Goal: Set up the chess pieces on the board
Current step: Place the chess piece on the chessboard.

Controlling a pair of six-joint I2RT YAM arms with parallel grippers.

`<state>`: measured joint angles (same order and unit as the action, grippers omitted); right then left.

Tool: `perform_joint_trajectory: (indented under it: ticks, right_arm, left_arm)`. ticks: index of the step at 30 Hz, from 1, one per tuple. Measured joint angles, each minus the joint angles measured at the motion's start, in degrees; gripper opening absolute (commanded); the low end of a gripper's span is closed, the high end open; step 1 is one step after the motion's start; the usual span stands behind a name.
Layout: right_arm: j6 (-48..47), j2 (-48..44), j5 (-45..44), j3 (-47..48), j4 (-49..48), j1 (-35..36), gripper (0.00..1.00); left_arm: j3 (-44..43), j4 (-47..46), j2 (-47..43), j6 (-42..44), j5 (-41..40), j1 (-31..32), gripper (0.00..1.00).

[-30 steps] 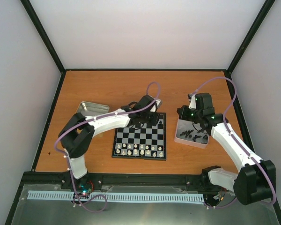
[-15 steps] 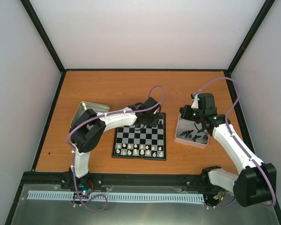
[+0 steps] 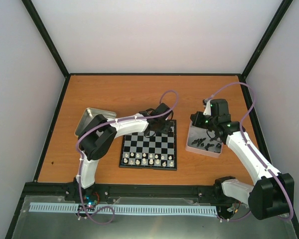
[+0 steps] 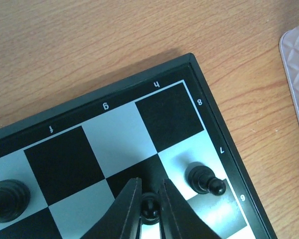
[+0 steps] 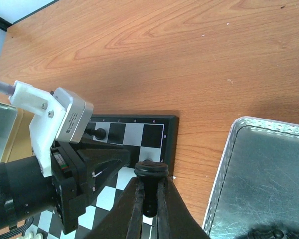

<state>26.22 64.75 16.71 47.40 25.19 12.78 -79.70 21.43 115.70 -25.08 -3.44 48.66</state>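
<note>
**Left claw seats a black pawn by the board's corner**

The left claw (image 4: 150, 190) is clenched on a black pawn (image 4: 149, 208), pinched between both fingers just behind the fingertips. The pawn is over the board (image 4: 114, 137), about where a dark square lies one row in from the edge ahead of the claw. The fingers hide its foot, so whether it is down and centred cannot be told.

Just right of the claw, a second black pawn (image 4: 204, 180) stands on the next light square, apart from the fingers. Well to the claw's left stands a black chessman (image 4: 7, 199). The corner squares beyond the fingertips are bare. In the top view the whitish pieces (image 3: 149, 159) fill the rows on the opposite side of the board from this claw.

This looks like the moment of placing. To do it well:
- Settle the pawn flat in the middle of its square.
- Part the fingers only slightly, since the right-hand finger has little room before the neighbouring pawn.
- Lift straight up rather than sweeping sideways.

The right claw (image 5: 149, 186) is grasping a black piece (image 5: 151, 170), whose disc end pokes past the fingertips. The tray (image 5: 259, 174) lies to its right and the left arm's wrist just to its left, above the table (image 5: 189, 59). It had best wait until that arm clears.
</note>
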Motion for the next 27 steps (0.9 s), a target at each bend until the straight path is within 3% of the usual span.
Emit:
perform_joint_trajectory:
  ticks: [17, 27]
  right_arm:
    - [0.2, -0.8, 2.3, 0.0, 1.0, 0.0, 0.03]
    - [0.2, 3.6, 17.6, 0.0, 0.0, -0.1, 0.03]
  left_arm:
    - [-0.6, 1.0, -1.0, 0.2, 0.7, 0.0, 0.32]
    - [6.4, -2.2, -22.7, -1.5, 3.7, -1.7, 0.37]
